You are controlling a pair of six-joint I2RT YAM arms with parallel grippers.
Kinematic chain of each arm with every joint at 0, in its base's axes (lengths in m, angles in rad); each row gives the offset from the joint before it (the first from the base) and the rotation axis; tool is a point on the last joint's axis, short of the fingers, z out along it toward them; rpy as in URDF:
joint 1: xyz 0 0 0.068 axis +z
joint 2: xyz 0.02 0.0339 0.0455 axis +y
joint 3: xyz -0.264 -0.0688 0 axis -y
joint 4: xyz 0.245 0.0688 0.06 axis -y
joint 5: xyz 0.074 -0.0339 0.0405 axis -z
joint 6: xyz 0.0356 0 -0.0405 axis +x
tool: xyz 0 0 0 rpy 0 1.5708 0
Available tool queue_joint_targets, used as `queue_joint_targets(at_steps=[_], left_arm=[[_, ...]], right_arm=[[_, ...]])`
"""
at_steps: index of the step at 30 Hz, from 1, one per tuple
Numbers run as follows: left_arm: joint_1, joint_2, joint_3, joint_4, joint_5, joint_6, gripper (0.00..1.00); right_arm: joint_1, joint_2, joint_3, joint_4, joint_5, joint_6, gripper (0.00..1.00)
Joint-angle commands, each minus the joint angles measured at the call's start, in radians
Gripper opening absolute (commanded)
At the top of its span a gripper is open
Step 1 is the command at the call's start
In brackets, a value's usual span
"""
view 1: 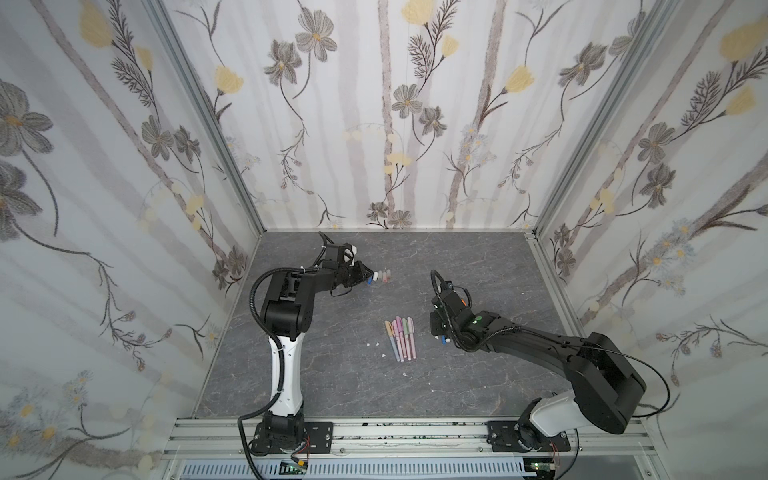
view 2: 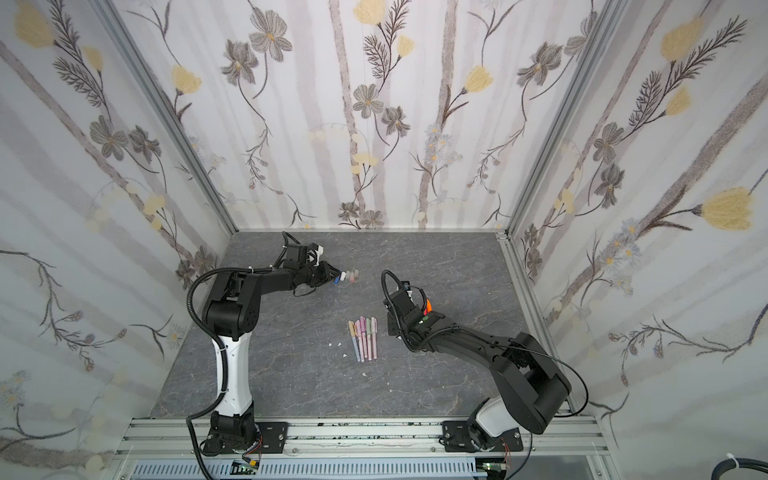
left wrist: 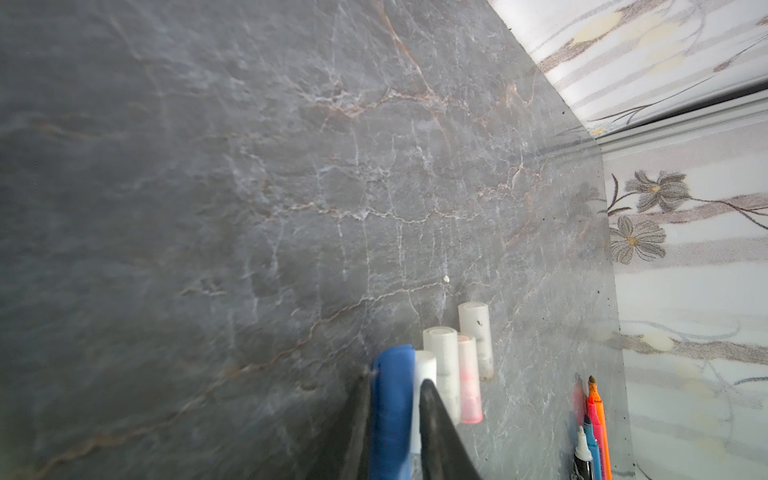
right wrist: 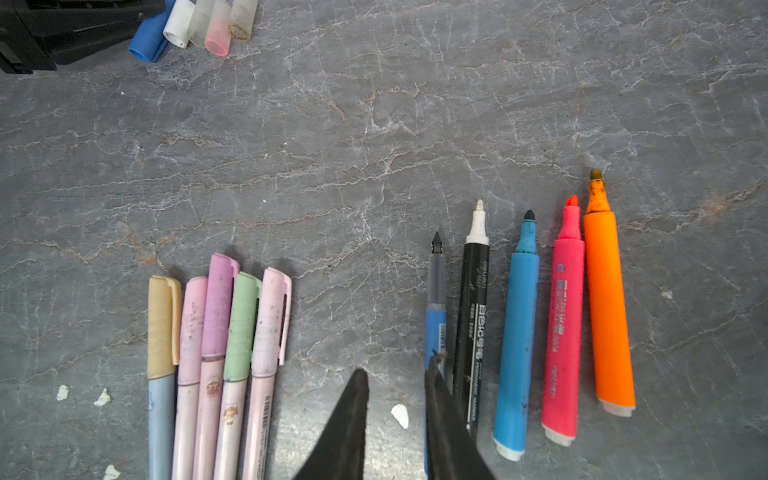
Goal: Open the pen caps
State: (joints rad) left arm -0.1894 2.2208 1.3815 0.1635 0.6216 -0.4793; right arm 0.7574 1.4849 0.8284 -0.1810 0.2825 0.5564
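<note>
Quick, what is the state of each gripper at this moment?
Left gripper: jaws on either side of the blue cap; whether it grips cannot be told.
Right gripper: open, a gap between the jaws, holding nothing.

Five detached pen caps (right wrist: 195,27) (blue, white, pink, two clear) lie side by side toward the rear of the worktop (right wrist: 374,124). Five pastel pens (right wrist: 216,332) lie capped, parallel and touching. Five uncapped markers (right wrist: 517,332) lie nearby, tips exposed.
</note>
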Motion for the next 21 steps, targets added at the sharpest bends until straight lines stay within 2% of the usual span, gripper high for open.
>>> queue_joint_targets(at_steps=[1, 13, 16, 18, 19, 21], left_arm=[[0.003, -0.029, -0.014, -0.014, -0.008, -0.01, 0.3], [0.018, -0.225, -0.078, -0.041, -0.073, -0.003, 0.49], [0.018, -0.292, -0.126, -0.037, -0.101, -0.005, 0.67], [0.018, -0.343, -0.165, -0.022, -0.121, -0.008, 0.91], [0.019, -0.364, -0.183, -0.013, -0.134, -0.01, 0.99], [0.019, -0.427, -0.232, 0.018, -0.166, -0.023, 1.0]], right_arm=[[0.006, 0.004, 0.002, 0.025, -0.021, -0.003, 0.26], [0.056, 0.074, 0.02, 0.033, -0.073, 0.022, 0.27], [0.109, 0.097, 0.02, 0.039, -0.082, 0.043, 0.27], [0.128, 0.103, 0.02, 0.046, -0.086, 0.06, 0.27], [0.137, 0.103, 0.02, 0.049, -0.09, 0.066, 0.27], [0.155, 0.138, 0.019, 0.057, -0.091, 0.082, 0.27]])
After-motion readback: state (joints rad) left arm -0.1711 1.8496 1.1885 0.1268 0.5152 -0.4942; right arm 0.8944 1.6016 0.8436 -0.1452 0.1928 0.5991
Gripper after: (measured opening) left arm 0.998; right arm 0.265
